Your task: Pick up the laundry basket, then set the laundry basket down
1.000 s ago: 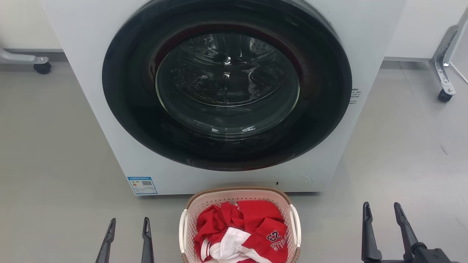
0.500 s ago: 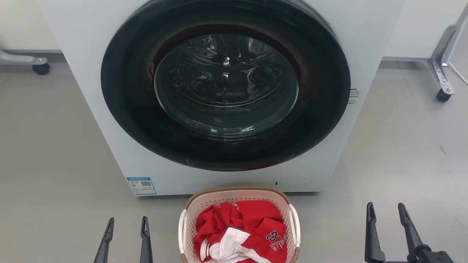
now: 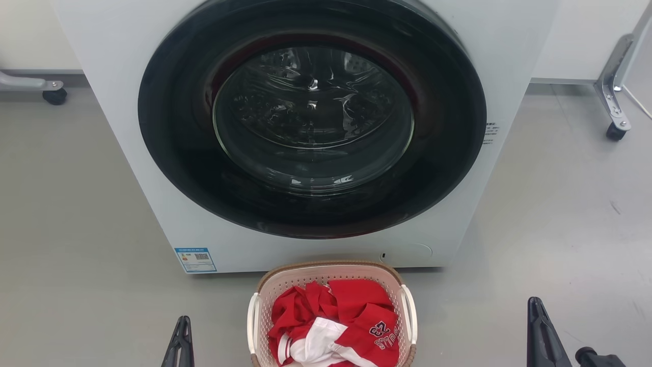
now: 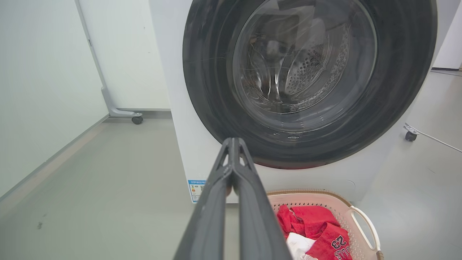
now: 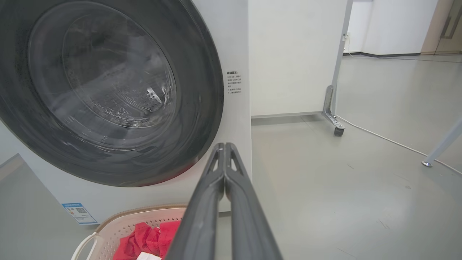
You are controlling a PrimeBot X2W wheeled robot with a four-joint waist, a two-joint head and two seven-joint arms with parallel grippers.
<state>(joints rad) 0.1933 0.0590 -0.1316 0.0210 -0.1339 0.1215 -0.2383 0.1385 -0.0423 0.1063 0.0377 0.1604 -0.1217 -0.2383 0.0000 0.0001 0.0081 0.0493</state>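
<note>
Both finger pairs pinched fully shut, gripping nothing. Cream laundry basket (image 3: 326, 265) holding red jersey (image 3: 356, 306) sits on floor (image 3: 76, 229) at 6 o'clock of washing machine (image 3: 313, 117). Left fingers (image 3: 182, 321) at its 9 o'clock, right fingers (image 3: 533, 303) at 3 o'clock, both apart from it.

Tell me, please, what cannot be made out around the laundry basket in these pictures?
The laundry basket: the head view's bottom edge cuts off its near end.
Its floor: covered by the red and white clothes.
Its left part in the left wrist view: behind the shut left gripper.
The blue label on the washing machine: print too small in the head view.
</note>
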